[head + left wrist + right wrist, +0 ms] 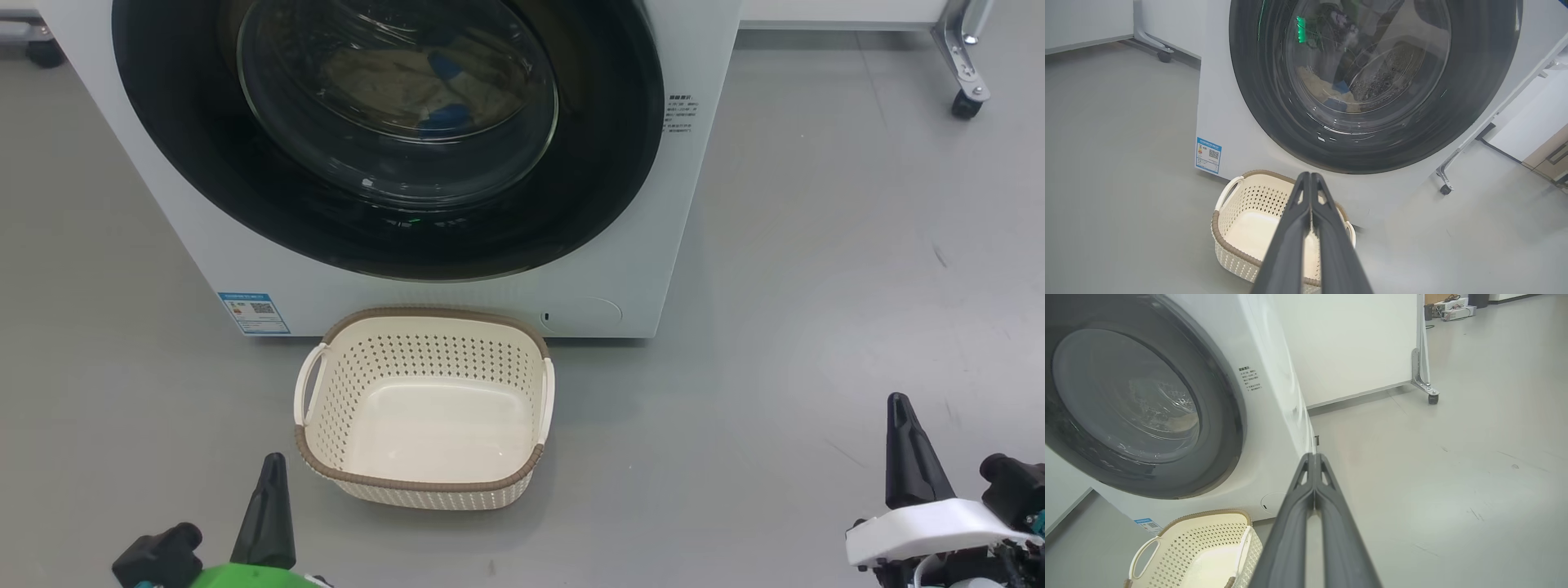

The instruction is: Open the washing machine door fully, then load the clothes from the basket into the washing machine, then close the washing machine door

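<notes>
Grey floor [816, 286] carries everything. White washing machine [269, 286] fills the twelve o'clock half of the head view. The washing machine door [188, 163], a glossy black rim around clear glass, lies shut flush against the front. The basket [424, 483] stands at six o'clock from the door, just beside the machine's base, its pale bottom bare. The clothes [482, 82], cream with blue patches, lie behind the glass inside the drum. The left gripper [273, 465] at seven o'clock and the right gripper [898, 404] at four o'clock each have their fingers pressed together, holding nothing. A blue label [254, 313] marks the machine's seven o'clock corner.
</notes>
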Robot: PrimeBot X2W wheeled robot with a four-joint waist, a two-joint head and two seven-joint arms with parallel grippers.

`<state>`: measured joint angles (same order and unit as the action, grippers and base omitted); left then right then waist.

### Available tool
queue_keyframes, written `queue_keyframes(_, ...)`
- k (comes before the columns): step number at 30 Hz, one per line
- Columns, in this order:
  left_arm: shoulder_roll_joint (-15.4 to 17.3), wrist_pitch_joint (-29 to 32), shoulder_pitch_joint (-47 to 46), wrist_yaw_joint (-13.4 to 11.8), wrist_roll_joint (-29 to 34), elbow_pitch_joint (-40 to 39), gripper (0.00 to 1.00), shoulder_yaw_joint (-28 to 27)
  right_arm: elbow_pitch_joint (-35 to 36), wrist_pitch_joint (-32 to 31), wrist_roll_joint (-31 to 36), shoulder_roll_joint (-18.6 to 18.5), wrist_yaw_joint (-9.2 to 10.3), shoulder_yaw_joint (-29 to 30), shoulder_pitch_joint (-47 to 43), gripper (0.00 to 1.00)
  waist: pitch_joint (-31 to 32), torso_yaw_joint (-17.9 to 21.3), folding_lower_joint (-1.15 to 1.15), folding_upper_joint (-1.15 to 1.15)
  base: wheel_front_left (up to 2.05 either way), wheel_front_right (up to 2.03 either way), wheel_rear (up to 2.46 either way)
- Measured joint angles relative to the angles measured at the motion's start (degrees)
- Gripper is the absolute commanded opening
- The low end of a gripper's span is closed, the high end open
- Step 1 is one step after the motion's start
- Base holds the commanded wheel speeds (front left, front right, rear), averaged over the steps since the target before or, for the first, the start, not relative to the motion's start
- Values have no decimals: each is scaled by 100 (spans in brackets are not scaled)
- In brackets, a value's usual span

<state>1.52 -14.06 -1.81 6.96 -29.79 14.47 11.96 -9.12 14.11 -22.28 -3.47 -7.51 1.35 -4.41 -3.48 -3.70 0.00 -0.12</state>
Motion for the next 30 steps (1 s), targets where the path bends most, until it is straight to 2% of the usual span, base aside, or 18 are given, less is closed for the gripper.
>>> queue_keyframes(6,0,102,-1,-1,-477,-29,0,-100,-4,-135,-649,4,0,22,1,0,20,28,0,0,0,0,0)
queue_keyframes(30,134,559,-1,-8,-2298,-87,0,-396,-127,-638,-2559,-9,8,102,129,0,107,130,0,0,0,0,0)
